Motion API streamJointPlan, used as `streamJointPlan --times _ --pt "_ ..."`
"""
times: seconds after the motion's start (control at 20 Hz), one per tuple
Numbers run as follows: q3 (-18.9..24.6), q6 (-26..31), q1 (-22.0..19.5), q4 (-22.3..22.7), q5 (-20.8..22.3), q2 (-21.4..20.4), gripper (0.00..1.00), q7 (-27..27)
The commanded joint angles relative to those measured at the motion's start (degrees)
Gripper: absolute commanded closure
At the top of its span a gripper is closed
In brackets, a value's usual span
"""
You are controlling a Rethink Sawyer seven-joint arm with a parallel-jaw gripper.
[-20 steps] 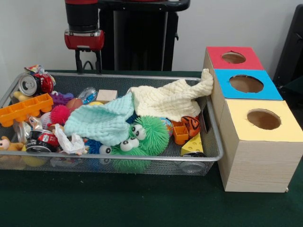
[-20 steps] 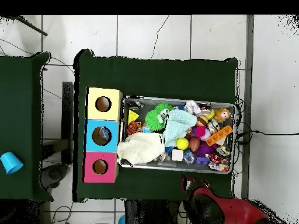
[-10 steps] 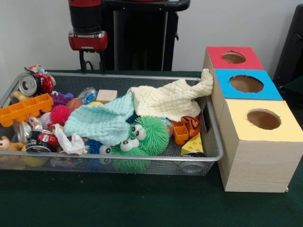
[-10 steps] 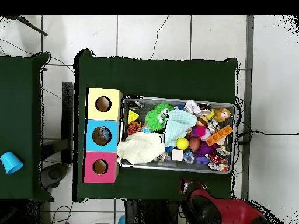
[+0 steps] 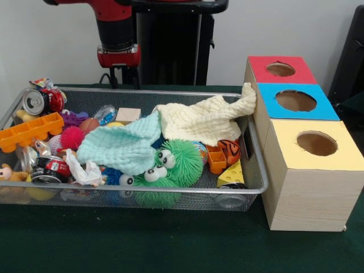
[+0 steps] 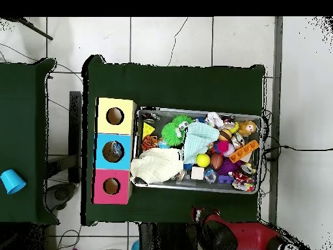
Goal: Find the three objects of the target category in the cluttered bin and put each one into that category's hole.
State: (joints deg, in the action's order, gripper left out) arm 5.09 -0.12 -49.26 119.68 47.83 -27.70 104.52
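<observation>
No toys have left the bin (image 5: 136,193); the end effector (image 5: 124,81), its state unclear, has slid along the far rim toward the boxes (image 5: 296,102), still searching.

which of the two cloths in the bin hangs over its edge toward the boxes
The cream cloth: one corner drapes over the bin's rim against the blue-topped box. The mint cloth lies wholly inside.
</observation>
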Motion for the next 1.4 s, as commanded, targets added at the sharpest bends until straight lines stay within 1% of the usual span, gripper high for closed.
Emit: streamJointPlan --times 0.05,0.35,0.55,0.65,0.8,0.95,1.15,1.4 --pt "1.7 -2.9 -0.5 -9.0 2.5 3.0 0.00 3.1" --pt "6.9 1.3 -5.8 -7.6 3.4 1.5 0.00 0.0" --pt "9.3 3.6 -8.1 -6.6 3.2 0.3 0.00 -1.3" --pt "9.8 4.7 -8.8 -5.5 2.7 -1.1 0.00 -1.5" --pt "10.1 6.5 -8.9 -3.7 1.6 -3.5 0.00 -1.7" --pt "10.4 7.3 -8.5 -3.8 1.3 -3.9 0.00 -1.7" --pt "9.7 6.8 -7.4 -4.2 1.5 -3.9 0.00 -0.7" --pt "6.2 3.0 -4.1 -6.2 2.8 -1.5 0.00 1.8"
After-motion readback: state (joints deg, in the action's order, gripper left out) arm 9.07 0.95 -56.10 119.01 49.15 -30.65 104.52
